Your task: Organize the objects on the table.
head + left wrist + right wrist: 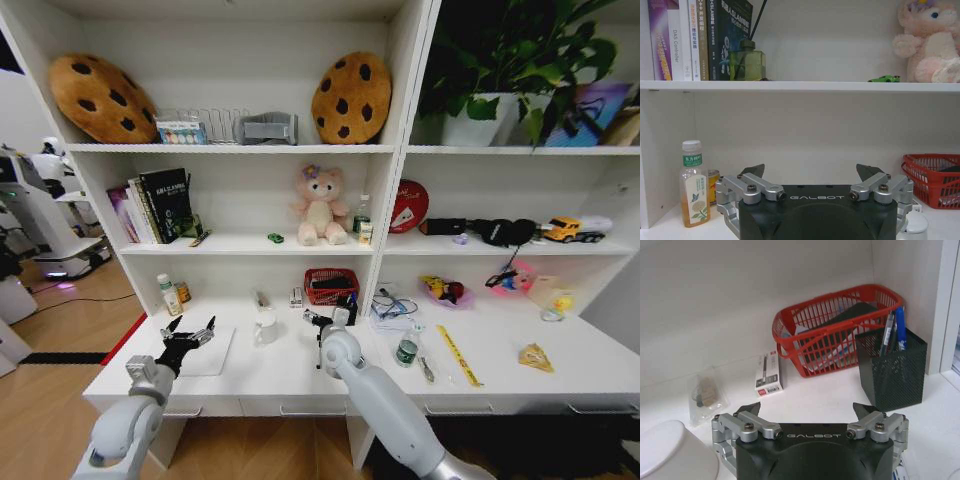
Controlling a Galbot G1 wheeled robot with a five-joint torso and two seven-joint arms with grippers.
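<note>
Bench (300, 375): long white top that is carrying, largest first, a thin white board (208, 352) at its left end, a white cup (266, 326) near the middle, a yellow ruler (459, 355) toward the right, and a small green-capped bottle (406, 350) just left of the ruler. Left pincer (188, 333): hovering over the board with its fingers spreading wide, gripping nothing. Right pincer (322, 318): hanging just right of the cup, facing a red basket (832, 335) and black mesh pen holder (899, 371), likewise gaping wide and holding nothing.
</note>
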